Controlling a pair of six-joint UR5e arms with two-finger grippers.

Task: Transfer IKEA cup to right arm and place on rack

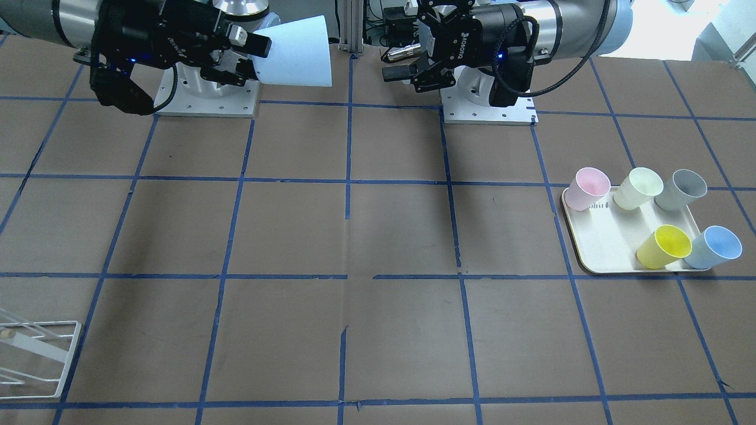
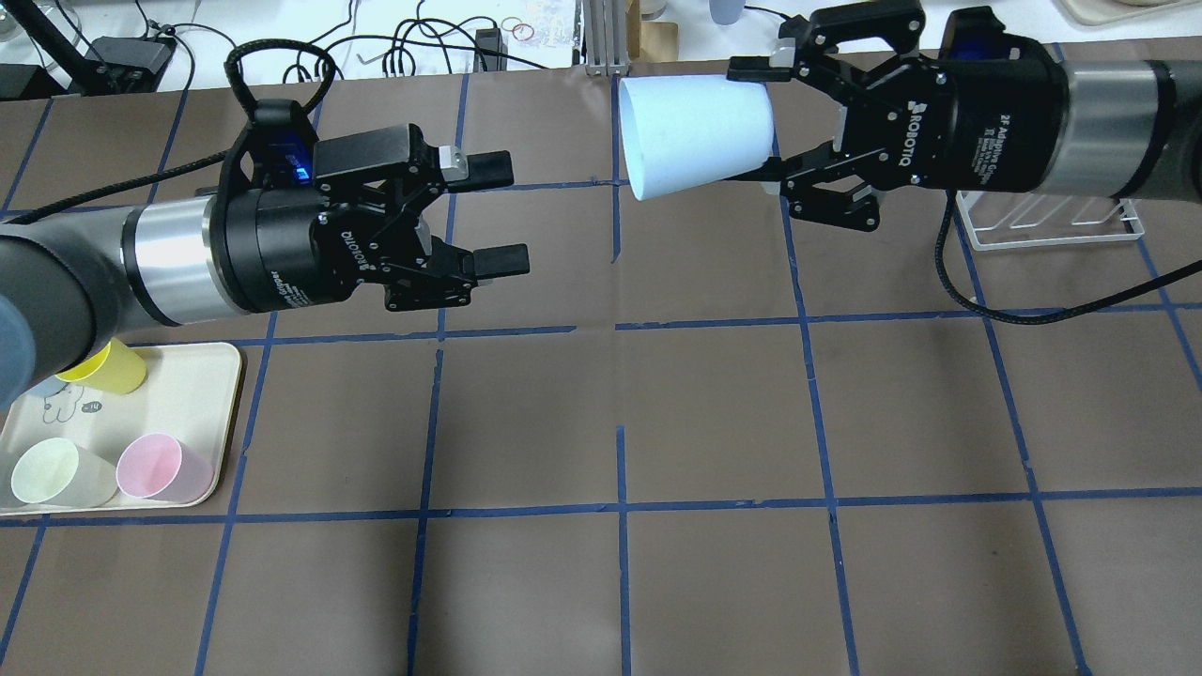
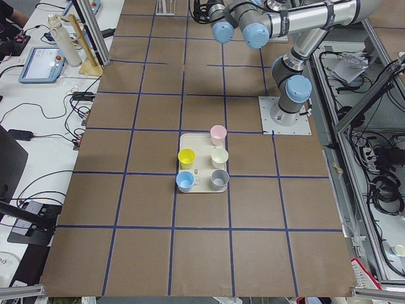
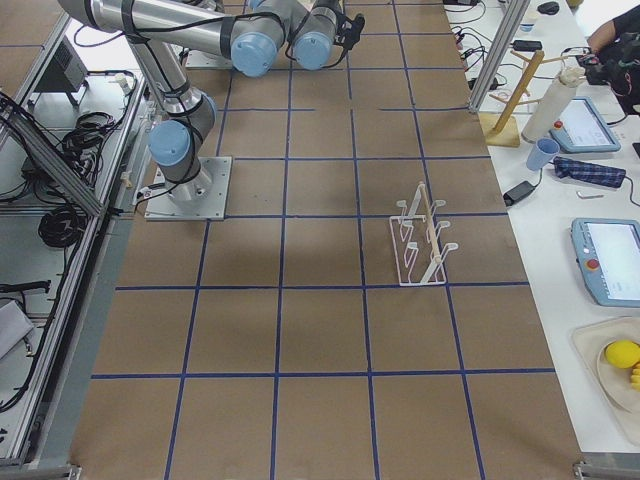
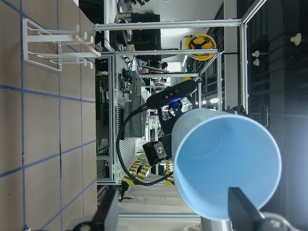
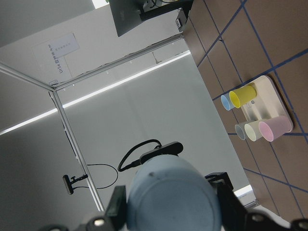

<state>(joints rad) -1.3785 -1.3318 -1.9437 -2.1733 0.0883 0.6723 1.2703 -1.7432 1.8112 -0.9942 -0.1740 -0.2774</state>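
Note:
My right gripper (image 2: 765, 122) is shut on the narrow base of the IKEA cup (image 2: 695, 136) and holds it on its side, high above the table, mouth towards my left arm. The cup also shows in the front view (image 1: 295, 53), held by the right gripper (image 1: 254, 59). The left wrist view looks into its blue mouth (image 5: 226, 163). The right wrist view shows its base (image 6: 173, 192) between the fingers. My left gripper (image 2: 502, 214) is open and empty, a short gap from the cup's mouth. The white wire rack (image 2: 1052, 225) stands on the table under my right arm.
A cream tray (image 1: 596, 236) on my left side holds pink (image 1: 590, 186), pale green (image 1: 641, 188), grey (image 1: 685, 190), yellow (image 1: 664, 247) and sky-blue (image 1: 717, 245) tumblers. The rack also shows in the right side view (image 4: 420, 250). Cables and stands lie past the table's far edge.

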